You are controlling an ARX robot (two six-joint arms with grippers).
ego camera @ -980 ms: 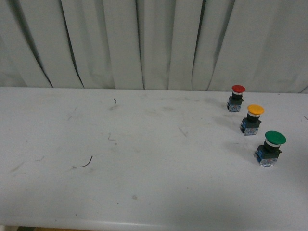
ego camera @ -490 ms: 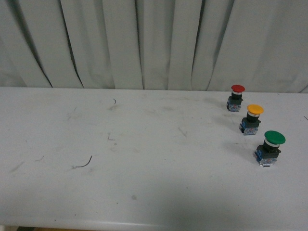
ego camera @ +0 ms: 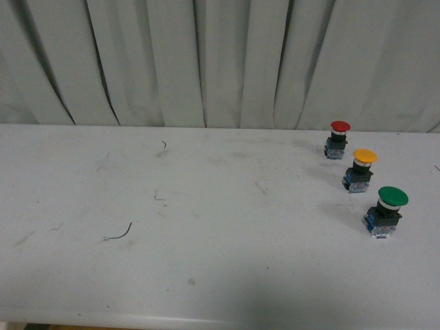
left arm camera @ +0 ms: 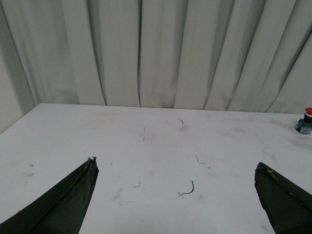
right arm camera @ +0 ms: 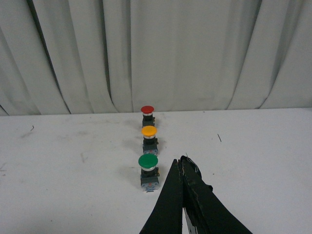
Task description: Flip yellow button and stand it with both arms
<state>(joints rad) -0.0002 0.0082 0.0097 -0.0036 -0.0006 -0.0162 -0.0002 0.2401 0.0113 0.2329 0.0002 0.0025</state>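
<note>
The yellow button (ego camera: 363,170) stands cap-up toward the tabletop's (ego camera: 206,261) far right, at about two o'clock from the robot. It is the middle of a row, with the red button (ego camera: 338,138) beyond it and the green button (ego camera: 386,210) nearer. It looks upright now, so the task seems done or not begun; I cannot tell which.

The left gripper (left arm camera: 175,195) hangs spread wide over the bare left side, holding nothing. The right gripper (right arm camera: 181,195) has its fingers pressed together, empty, held back well short of the green button.

To flip the button, I would have the right gripper part its fingers and come down from above onto the black collar, not the slippery cap. The left arm should cross over to steady the base.

Neighbours sit close at twelve and six. The row's right-hand side faces open tabletop. Open room lies toward nine o'clock, good for carrying the button clear first.
</note>
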